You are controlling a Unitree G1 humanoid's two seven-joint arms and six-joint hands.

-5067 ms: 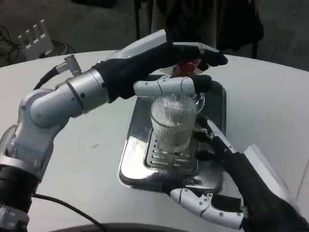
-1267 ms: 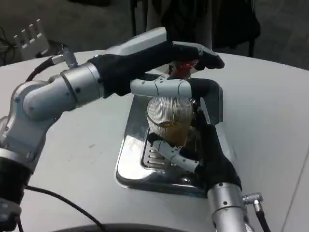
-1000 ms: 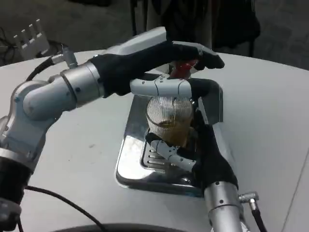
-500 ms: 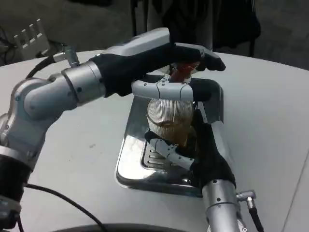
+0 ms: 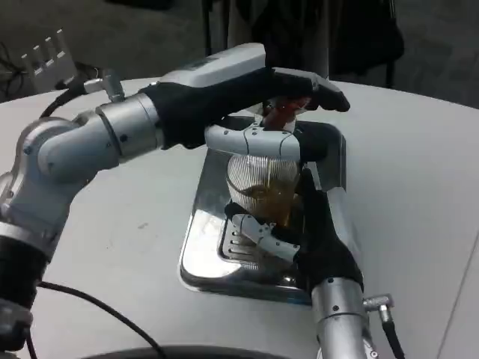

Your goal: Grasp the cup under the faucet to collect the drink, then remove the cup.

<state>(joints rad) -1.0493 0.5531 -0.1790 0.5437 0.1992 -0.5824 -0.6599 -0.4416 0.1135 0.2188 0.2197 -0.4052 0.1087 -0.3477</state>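
Right robot hand reaches around the lower part of the cup, its fingers still open around the ribbed wall from the near side. Left robot hand reaches over the top and rests on the red faucet lever; whether it grips the lever I cannot tell. Beneath the faucet, the cup stands on the grille of the steel drip tray on the white tabletop, partly filled with amber drink. It looks like thin clear plastic: light, squeezable and liable to slosh, so a gentle hold low on the wall, kept upright, seems wisest.
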